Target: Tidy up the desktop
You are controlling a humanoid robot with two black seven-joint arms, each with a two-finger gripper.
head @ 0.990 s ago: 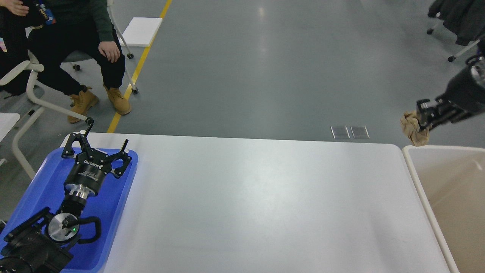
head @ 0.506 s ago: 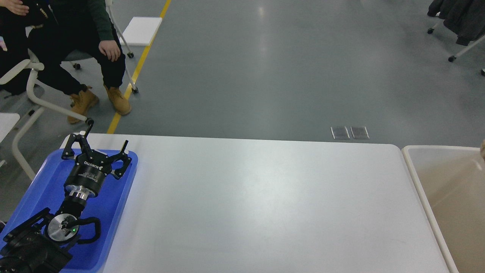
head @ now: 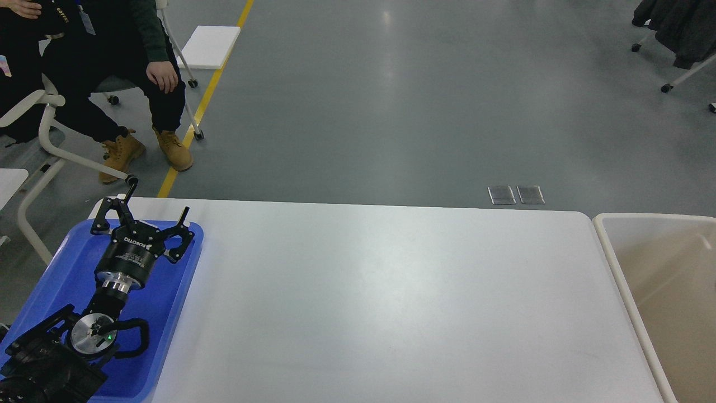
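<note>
The desktop (head: 391,302) is a wide white tabletop with rounded corners that fills the lower part of the head view. Nothing lies on its bare white surface. My left gripper (head: 158,201) is open and empty, with its fingers spread over the far end of the blue tray (head: 56,280) at the table's left. My right arm and its gripper are out of view. The crumpled brown paper does not show anywhere.
A beige bin with a white rim (head: 615,263) stands against the table's right edge. A seated person in tan boots (head: 173,151) and a white chair (head: 39,145) are beyond the far left corner. Grey floor lies behind the table.
One second ago my right gripper held a crumpled brown paper above the bin's far corner. It then left the view to the right, and the paper is gone from sight. The left arm has not moved.
</note>
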